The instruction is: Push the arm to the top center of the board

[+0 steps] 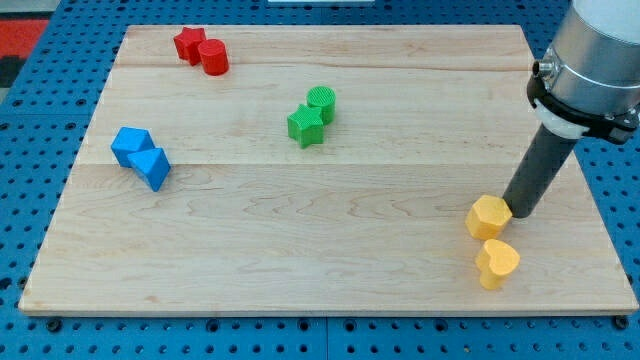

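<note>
Now my tip (519, 212) carries nothing, touching the yellow hexagon block (489, 217) at lower right; I should slide up-left toward the board (330, 45) top centre, passing right of the green blocks (312, 115).

This is a robotics lab bench, set up for a tabletop pushing experiment. A pale wooden board (330, 250) made of glued planks fills most of the frame and lies on a blue perforated base plate (60, 90) with a regular grid of holes, the sort of mounting surface used for fixtures. A red patch shows at the frame's upper left corner. At the upper right a grey, industrial robot arm (595, 50) enters, ending in a dark rod. Small plastic blocks in red, green, blue and yellow, with ribbed, 3D-printed-looking surfaces, are scattered in pairs on the board, like test props rather than household objects.
</note>
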`<state>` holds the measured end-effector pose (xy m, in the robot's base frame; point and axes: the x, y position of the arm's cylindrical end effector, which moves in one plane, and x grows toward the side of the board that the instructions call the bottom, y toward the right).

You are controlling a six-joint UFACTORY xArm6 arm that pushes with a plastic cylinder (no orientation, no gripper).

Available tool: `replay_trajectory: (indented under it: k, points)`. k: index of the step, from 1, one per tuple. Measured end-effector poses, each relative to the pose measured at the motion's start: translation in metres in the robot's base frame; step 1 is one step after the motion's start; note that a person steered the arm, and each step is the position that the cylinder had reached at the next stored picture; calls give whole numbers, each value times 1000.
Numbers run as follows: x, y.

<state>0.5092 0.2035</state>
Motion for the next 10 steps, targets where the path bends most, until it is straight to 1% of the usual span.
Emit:
replay_trajectory:
  k: [1,2,4,5,6,7,8,9,10]
  points:
    - [-60,2]
    - [-92,2]
    - [-107,2]
    - [-107,2]
    - [-139,-18]
    - [-197,-25]
    - [-228,-61]
    - [-255,-79]
    - [-284,-125]
